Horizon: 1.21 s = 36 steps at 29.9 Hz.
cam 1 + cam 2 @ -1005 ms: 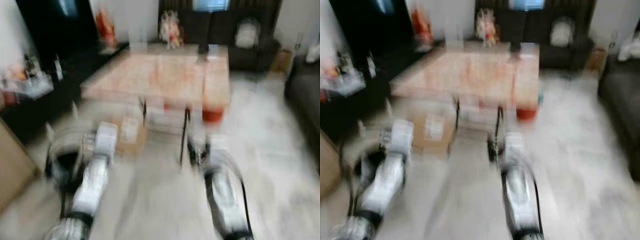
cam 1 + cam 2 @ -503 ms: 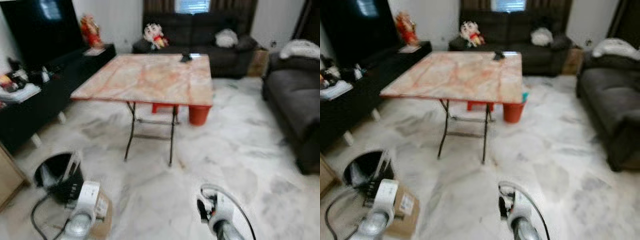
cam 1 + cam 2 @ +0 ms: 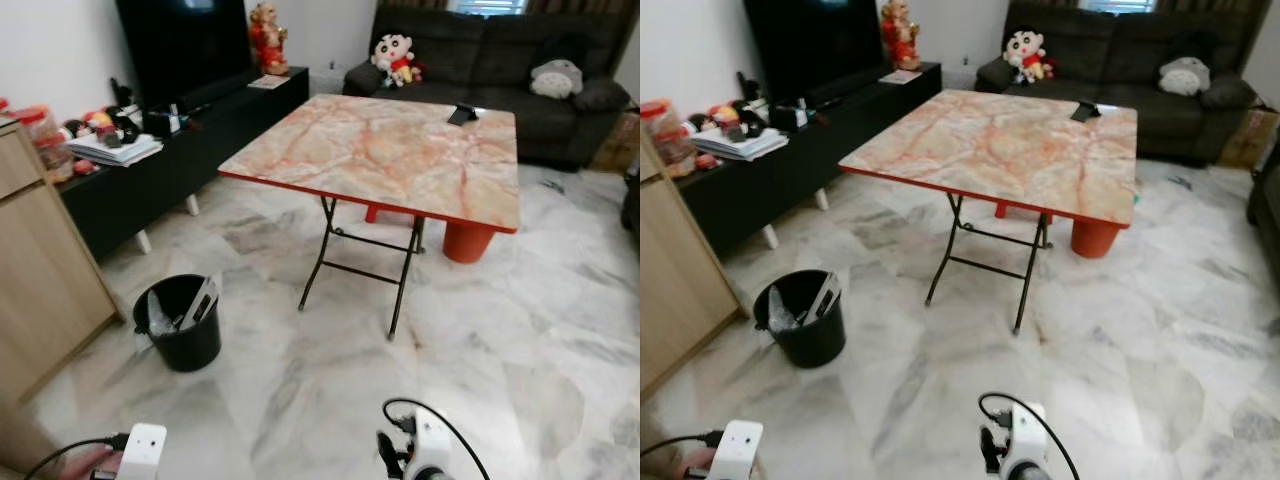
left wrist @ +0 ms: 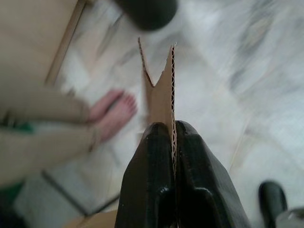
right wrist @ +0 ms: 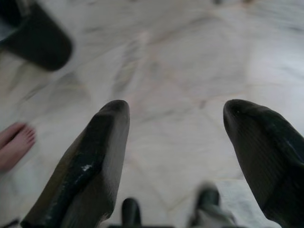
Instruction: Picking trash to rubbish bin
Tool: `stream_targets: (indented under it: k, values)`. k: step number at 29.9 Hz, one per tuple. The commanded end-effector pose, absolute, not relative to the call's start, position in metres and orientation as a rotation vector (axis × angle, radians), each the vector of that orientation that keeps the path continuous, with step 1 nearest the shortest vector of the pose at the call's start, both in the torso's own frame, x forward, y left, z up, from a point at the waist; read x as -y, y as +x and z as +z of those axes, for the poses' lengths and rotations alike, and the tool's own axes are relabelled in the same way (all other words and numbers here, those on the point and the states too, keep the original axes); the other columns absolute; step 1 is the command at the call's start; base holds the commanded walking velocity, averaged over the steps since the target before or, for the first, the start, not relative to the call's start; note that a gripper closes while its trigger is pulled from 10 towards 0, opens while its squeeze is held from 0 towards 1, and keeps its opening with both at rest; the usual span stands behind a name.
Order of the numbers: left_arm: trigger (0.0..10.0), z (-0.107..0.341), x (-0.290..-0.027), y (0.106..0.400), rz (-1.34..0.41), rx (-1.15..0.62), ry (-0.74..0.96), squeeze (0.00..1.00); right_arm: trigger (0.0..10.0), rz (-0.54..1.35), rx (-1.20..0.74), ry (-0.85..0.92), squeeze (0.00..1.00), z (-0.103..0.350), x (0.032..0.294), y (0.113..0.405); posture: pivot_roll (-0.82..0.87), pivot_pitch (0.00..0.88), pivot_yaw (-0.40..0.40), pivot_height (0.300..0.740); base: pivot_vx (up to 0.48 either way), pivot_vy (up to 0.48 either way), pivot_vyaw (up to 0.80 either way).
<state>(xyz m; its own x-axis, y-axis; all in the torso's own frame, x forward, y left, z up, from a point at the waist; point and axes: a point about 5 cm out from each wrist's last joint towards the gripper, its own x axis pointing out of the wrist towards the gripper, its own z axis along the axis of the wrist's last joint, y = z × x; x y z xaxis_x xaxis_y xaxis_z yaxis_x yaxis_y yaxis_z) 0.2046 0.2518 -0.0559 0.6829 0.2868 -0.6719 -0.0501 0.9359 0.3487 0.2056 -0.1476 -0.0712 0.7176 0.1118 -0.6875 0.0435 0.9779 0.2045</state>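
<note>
A black rubbish bin (image 3: 181,326) stands on the marble floor to my front left, with a grey-white item and crumpled wrapping poking out of it. My left gripper (image 4: 172,127) is shut on a torn piece of brown corrugated cardboard (image 4: 160,90), held edge-on above the floor; the bin (image 4: 147,9) lies blurred beyond it. My left wrist (image 3: 141,450) sits at the bottom edge of the eye views. My right gripper (image 5: 176,111) is open with nothing between its fingers, low over bare floor, and its wrist (image 3: 424,456) shows at the bottom centre.
A folding table (image 3: 380,150) with a marble-pattern top stands ahead, a red stool (image 3: 467,240) behind it. A black TV cabinet (image 3: 190,140) and a wooden cabinet (image 3: 40,270) line the left. A dark sofa (image 3: 480,50) is at the back. A person's bare foot (image 4: 114,111) is beside my left arm.
The head camera has swung and the blur has gone. Both arms now sit lower in the eye views. The cardboard at the left arm has dropped out of the eye views.
</note>
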Motion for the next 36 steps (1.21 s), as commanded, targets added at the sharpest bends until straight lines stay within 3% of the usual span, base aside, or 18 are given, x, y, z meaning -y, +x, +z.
stream_targets:
  k: [1, 5, 14, 23, 36]
  values:
    - [10.0, -0.0556, -0.2452, 0.2085, 0.171, -0.79, 0.318, 0.0, 10.0, 0.025, -0.777, 0.205, 0.0, -0.0707, 0.152, 0.2072, 0.12, 0.0, 0.028, 0.74, 0.48, 0.0, 0.0]
    - [10.0, -0.0555, -0.2451, 0.2088, 0.169, -0.789, 0.319, 0.0, 10.0, 0.035, -0.77, 0.195, 0.0, -0.0692, 0.1506, 0.2098, 0.12, 0.0, 0.028, 0.74, 0.48, 0.0, 0.0]
    - [10.0, -0.0548, -0.242, 0.2113, 0.162, -0.781, 0.317, 0.0, 10.0, 0.034, -0.749, 0.212, 0.0, -0.0664, 0.1482, 0.2144, 0.14, 0.0, 0.023, 0.74, 0.48, 0.0, 0.77]
    - [10.0, -0.0551, -0.2438, 0.2097, 0.177, -0.78, 0.312, 0.0, 10.0, 0.023, -0.743, 0.198, 0.0, -0.0658, 0.1508, 0.2152, 0.15, 0.0, 0.018, 0.74, 0.48, 0.0, 0.0]
    - [10.0, -0.0555, -0.2426, 0.2092, 0.188, -0.776, 0.302, 0.0, 10.0, 0.025, -0.736, 0.198, 0.0, -0.0645, 0.1527, 0.2171, 0.15, 0.0, 0.006, 0.74, 0.48, 0.0, 0.8]
